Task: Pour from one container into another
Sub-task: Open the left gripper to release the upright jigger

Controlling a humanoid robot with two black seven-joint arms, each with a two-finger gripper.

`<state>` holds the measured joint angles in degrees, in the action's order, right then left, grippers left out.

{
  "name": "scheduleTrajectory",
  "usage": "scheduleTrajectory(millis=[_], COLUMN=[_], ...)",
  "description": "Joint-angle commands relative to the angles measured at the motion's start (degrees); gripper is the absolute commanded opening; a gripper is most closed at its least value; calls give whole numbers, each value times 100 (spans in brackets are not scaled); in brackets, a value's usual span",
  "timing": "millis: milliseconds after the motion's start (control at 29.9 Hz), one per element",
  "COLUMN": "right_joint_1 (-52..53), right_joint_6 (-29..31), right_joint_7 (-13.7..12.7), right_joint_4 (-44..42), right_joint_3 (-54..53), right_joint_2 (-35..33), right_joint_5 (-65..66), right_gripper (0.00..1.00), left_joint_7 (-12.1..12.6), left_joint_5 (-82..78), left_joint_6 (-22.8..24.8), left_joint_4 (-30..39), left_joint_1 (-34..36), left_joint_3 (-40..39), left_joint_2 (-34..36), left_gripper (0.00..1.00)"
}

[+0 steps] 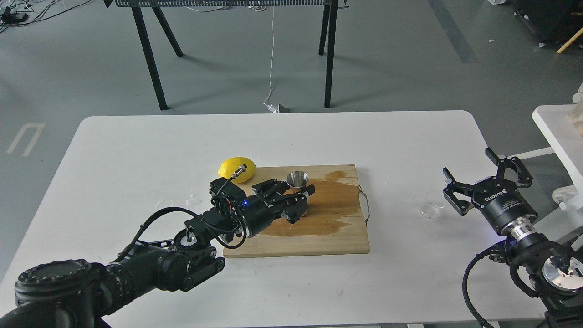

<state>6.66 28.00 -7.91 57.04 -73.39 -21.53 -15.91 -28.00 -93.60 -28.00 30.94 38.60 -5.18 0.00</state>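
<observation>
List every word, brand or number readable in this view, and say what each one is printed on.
"ROBOTIQ": white lettering, seen on a slant, on the black body of the right claw.
Left claw: a blue light glows on its body, but no print is legible there.
Nothing else carries readable text.

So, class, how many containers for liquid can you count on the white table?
2. The steel jigger is held over the wooden board, between the left claw's fingers. The clear glass cup sits on the bare table, beside the open right claw.
</observation>
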Motion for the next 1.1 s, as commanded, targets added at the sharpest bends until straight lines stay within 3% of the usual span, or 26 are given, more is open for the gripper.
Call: scheduleTrajectory(millis=[0,201,1070], right_joint_1=[2,2,-15], right_joint_6=[0,0,0], right_joint_7=[0,0,0], right_joint_4=[0,0,26], right_joint_3=[0,0,0], right_joint_2=[0,0,0], right_joint_5=[0,0,0], right_gripper=[99,99,99], left_joint_7=[0,0,0], left_joint_5=[-1,-1,-1], left_joint_6=[0,0,0], left_joint_4=[26,70,255], left_joint_1=[-10,-27,-397], left_joint_3=[0,0,-18], left_joint_2=[0,0,0], left_gripper=[79,86,87])
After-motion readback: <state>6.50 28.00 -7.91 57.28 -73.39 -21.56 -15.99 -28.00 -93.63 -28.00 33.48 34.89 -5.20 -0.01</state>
